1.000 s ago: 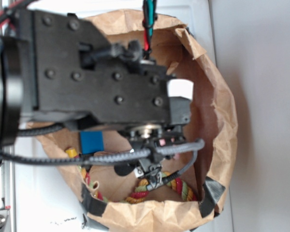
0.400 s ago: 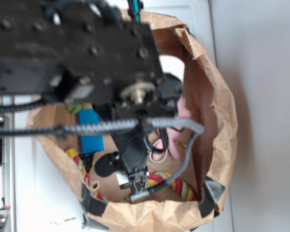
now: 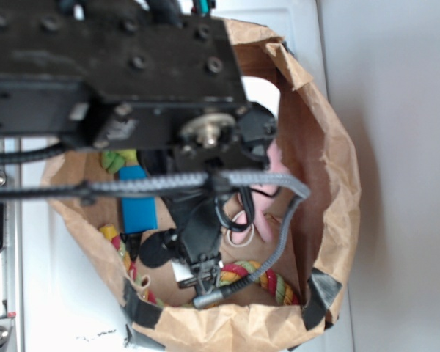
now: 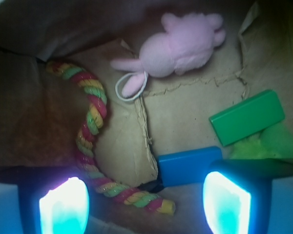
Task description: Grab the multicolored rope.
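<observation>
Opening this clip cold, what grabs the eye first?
In the exterior view the black arm fills the upper left, reaching down into a brown paper bag. In the wrist view two glowing cyan fingers frame the bottom edge, spread wide apart. Beyond them on the bag floor, the rope curves down the left side, a pink plush lies at top, and blue and green blocks sit at right.

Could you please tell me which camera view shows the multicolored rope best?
The wrist view: the multicolored rope curves unobstructed along the bag floor, between the open gripper fingers. In the exterior view the arm and the paper bag rim hide most of the rope; only short stretches show.
</observation>
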Robot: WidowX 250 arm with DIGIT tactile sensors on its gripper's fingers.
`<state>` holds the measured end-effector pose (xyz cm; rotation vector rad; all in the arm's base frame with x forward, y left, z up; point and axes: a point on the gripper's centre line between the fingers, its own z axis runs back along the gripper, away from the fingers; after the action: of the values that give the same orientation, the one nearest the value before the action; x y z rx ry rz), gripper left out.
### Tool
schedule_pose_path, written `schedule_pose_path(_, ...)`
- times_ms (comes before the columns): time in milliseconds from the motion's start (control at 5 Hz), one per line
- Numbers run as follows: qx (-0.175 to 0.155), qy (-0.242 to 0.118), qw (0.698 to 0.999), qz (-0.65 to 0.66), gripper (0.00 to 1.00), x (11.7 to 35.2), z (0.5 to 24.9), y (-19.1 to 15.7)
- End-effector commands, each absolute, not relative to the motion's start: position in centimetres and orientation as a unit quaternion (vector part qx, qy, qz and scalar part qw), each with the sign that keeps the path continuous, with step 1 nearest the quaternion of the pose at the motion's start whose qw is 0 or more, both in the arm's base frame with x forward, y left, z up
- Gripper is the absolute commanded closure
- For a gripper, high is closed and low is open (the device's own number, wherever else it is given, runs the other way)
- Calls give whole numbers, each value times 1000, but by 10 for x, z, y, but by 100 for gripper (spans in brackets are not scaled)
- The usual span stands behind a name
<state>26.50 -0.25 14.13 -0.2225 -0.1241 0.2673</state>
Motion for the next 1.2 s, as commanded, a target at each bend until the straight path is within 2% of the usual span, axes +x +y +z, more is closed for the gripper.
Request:
schedule_pose_path(0,-116,-98,980,129,0,271,140,-3)
schedule_pose_path(200,-134,-103,976,137,0,275,133,-7)
schedule_pose_path(400,-164,-87,972,144,0,279,128,-7)
schedule_pose_path(800,-160,-85,974,138,0,279,127,-19)
schedule_pose_path(1000,-173,-88,970,147,0,282,126,-27)
